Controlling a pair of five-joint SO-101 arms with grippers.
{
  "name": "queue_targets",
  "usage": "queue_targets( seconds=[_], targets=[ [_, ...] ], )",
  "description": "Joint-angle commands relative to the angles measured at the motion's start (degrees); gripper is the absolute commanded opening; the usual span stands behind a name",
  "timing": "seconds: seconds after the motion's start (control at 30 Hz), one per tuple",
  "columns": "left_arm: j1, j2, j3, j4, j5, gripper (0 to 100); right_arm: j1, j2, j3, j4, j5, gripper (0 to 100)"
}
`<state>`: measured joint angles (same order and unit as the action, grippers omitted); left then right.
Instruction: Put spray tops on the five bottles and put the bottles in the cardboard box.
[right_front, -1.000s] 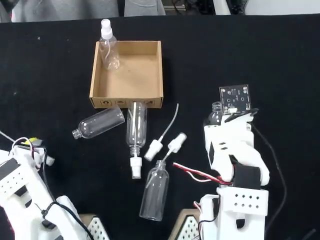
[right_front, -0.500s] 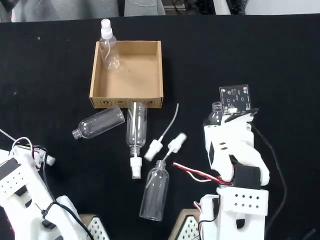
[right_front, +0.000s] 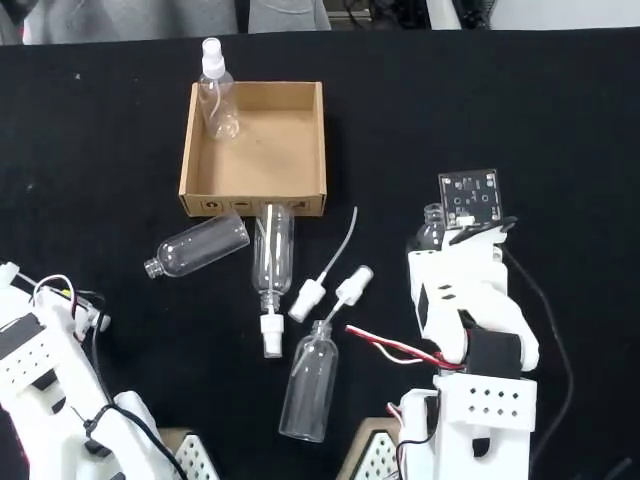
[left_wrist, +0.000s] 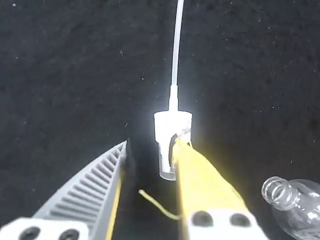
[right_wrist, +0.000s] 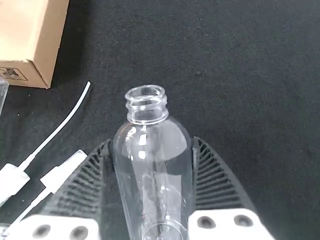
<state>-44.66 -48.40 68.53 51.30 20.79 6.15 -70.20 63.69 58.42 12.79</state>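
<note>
The right gripper is clamped on an uncapped bottle out on the table's right side, well apart from the box. The left gripper stands partly open at the near left. A spray top sits between its fingers, touching only the yellow one, with its tube pointing away. A capped bottle is in the box's far left corner. In front of the box lie a left bottle, a middle bottle and a near bottle, with loose tops among them.
</note>
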Motion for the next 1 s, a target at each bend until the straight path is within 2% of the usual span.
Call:
queue_targets(
  seconds=[0.0,0.27,0.53,0.97],
  targets=[
    [0.31,-0.53,-4.70,0.70,-5.19,13,1.58,-1.36,-0.40,-1.58,0.00,6.7],
    [0.40,0.09,-5.67,0.79,-15.65,13,1.58,-1.36,2.33,-5.54,0.00,6.7],
    [0.66,0.09,-15.52,14.59,-28.31,14,1.58,-1.36,2.33,-5.36,0.00,6.7],
    [0.84,0.26,-20.79,21.89,-46.86,18,1.58,-1.36,2.51,-5.36,-0.26,6.7]
  ],
)
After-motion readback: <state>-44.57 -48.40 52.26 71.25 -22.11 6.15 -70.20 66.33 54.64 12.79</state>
